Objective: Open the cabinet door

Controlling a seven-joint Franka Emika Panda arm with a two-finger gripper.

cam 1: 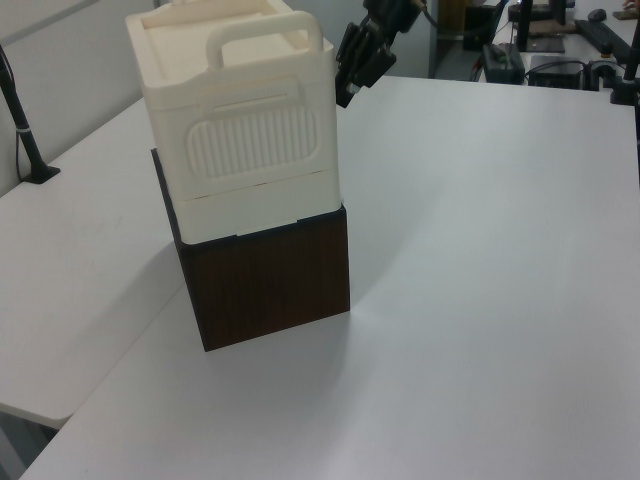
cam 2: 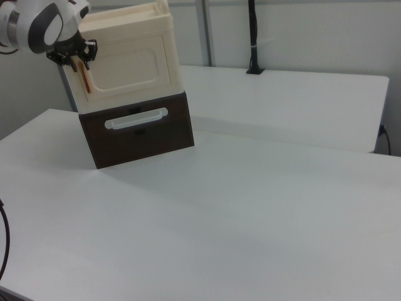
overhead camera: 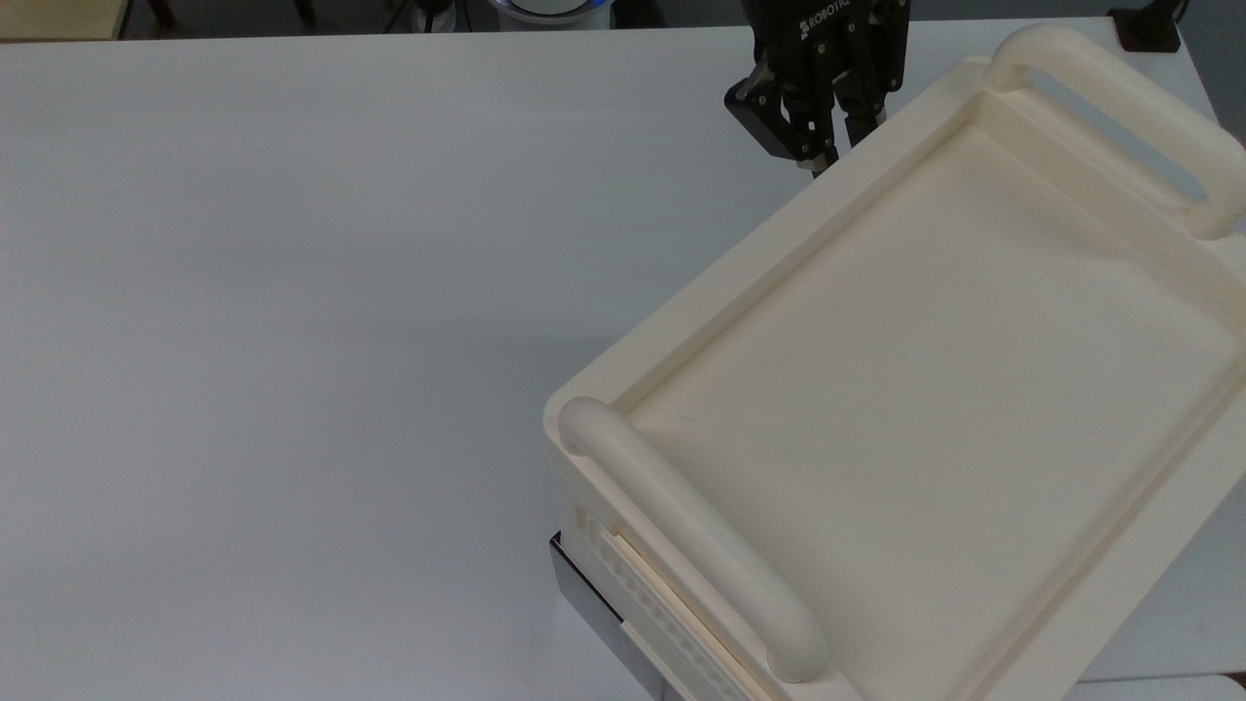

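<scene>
The gripper (overhead camera: 821,156) hung at the cabinet's (overhead camera: 934,389) long side near the far corner in the top view, tips dipping below the rim; its fingers were partly spread, not pinching. In the right view it sat at the top of the copper handle (cam 2: 84,76) on the door (cam 2: 128,69), touching or just above it. The likely risk was a poor hold: the handle is thin and close to the door's edge, so a slightly off grip could have slipped as the pull began. The cabinet sat on a dark base (cam 1: 270,275) near the tabletop's (cam 1: 480,250) edge in the left view, so a hard pull might have dragged or tipped the stack. The door was shut, flush with the cabinet's side.
</scene>
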